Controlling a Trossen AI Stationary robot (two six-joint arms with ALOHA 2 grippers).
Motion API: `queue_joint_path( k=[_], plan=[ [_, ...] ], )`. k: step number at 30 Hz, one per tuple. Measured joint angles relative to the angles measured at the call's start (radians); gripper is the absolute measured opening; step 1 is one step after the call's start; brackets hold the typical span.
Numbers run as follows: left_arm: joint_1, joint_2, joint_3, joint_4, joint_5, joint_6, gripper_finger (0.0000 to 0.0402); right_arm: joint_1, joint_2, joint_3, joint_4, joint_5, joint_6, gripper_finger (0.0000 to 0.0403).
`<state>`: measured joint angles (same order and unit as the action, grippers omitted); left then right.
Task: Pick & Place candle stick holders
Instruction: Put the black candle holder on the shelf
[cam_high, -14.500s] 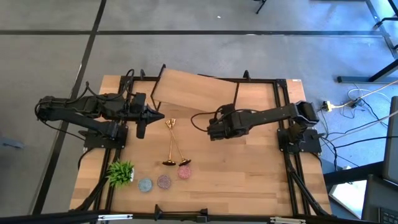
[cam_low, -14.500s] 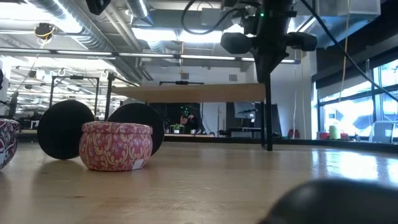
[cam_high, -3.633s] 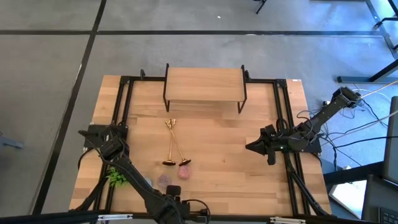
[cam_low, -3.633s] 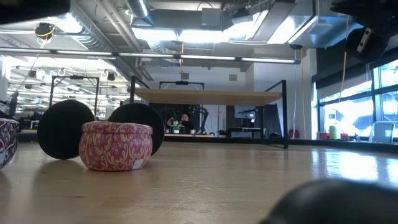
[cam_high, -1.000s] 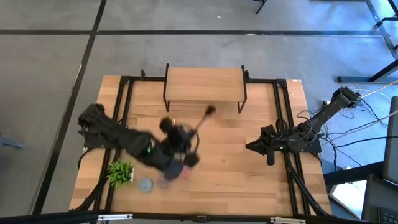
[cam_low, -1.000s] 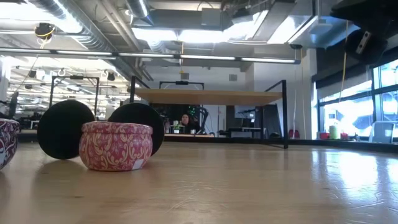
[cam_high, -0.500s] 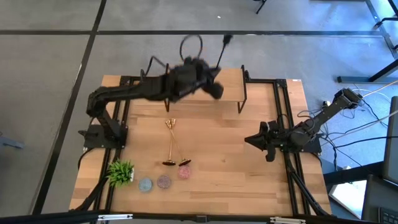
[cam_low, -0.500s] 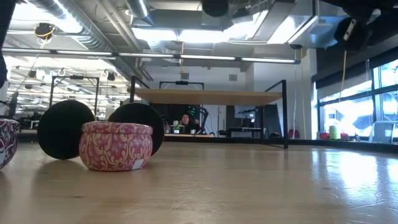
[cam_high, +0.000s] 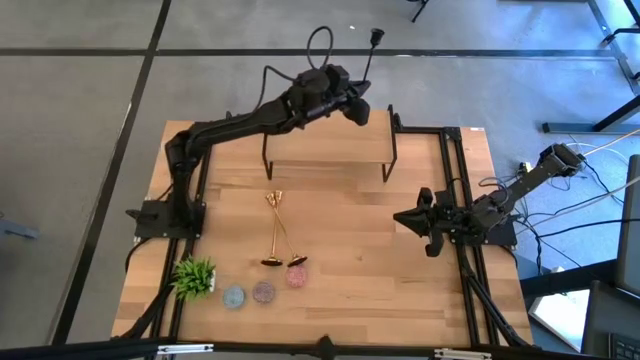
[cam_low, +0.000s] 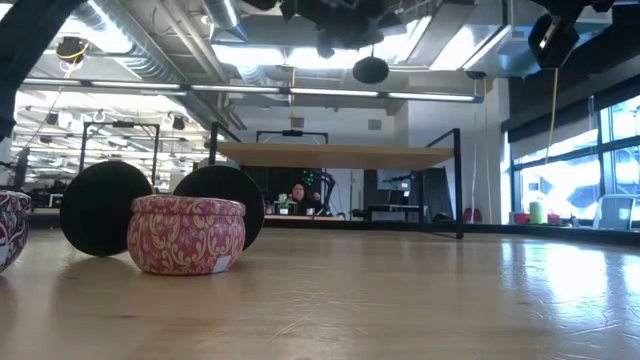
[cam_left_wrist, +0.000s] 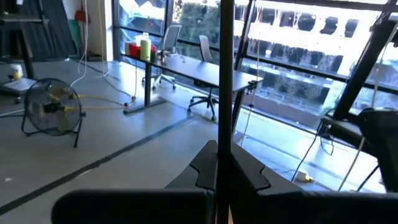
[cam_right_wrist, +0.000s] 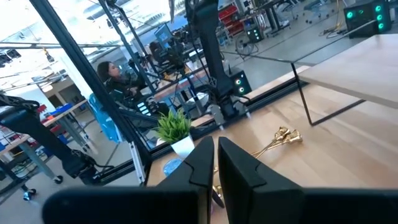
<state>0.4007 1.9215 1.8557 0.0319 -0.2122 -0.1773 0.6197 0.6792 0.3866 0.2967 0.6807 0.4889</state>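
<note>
Mid-table: I'm seeing the gold candlesticks (cam_high: 276, 228) lying flat, ungripped.
Left gripper (cam_high: 357, 108): hanging closed above the shelf (cam_high: 330, 160), well apart from them.
Right gripper (cam_high: 402, 219): waiting closed, empty, at the table's (cam_high: 370, 280) right edge.

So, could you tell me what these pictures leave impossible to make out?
High view: whether the gold candlesticks touch at their tops; too small.
Left wrist view: the black candlestick, clamped in the left gripper, is cut off by the top edge, its lower end hidden by the fingers.
Low view: the patterned tin at the left is cut by the edge.
</note>
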Motion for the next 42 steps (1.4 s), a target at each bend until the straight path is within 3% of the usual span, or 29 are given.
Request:
queue_joint_path(
  k=[9,13,20,25,28,32,37,42],
  plan=[
    [-0.002,-0.001,-0.057,-0.011,0.02,0.035,0.0008,-0.008,0.0,0.0,0.018,0.047,-0.006,0.0026],
    [-0.012,-0.056,-0.182,0.045,0.018,-0.028,0.0008,-0.055,0.0,0.009,0.033,0.047,-0.071,0.0026],
    [0.0,-0.241,-0.494,0.226,0.009,-0.102,0.0008,-0.179,0.0,0.058,0.015,-0.055,-0.131,0.0026],
    [0.073,-0.327,-0.666,0.419,0.144,-0.202,0.0008,-0.286,0.02,0.086,0.012,-0.128,-0.135,0.0026],
    [0.126,-0.336,-0.715,0.48,0.241,-0.232,0.001,-0.382,0.075,0.127,-0.001,-0.235,-0.141,0.0026],
    [0.21,-0.335,-0.714,0.498,0.391,-0.225,0.001,-0.508,0.215,0.22,-0.01,-0.4,-0.161,0.0026],
    [0.304,-0.327,-0.711,0.486,0.547,-0.179,0.0009,-0.622,0.399,0.387,-0.026,-0.492,-0.24,0.0026],
    [0.38,-0.327,-0.711,0.453,0.634,-0.075,0.0009,-0.693,0.536,0.524,-0.112,-0.593,-0.266,0.0026]
  ],
)
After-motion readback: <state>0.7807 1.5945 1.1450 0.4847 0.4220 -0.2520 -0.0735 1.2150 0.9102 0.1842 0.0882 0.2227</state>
